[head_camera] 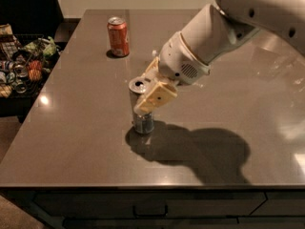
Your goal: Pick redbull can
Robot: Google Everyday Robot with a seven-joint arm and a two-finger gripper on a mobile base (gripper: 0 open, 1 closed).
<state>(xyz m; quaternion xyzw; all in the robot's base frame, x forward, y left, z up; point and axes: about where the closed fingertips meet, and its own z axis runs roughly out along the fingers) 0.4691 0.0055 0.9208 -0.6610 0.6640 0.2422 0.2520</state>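
Grasp step: end effector (145, 93) is half shut and closing on the upper part of the redbull can (143, 122), upright mid-desk (81, 147) toward the front edge; next I'd expect clamp squarely, then lift straight up.

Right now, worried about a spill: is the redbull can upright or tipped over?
Upright. The redbull can stands on its base on the table, top facing up; the gripper is at its upper half.
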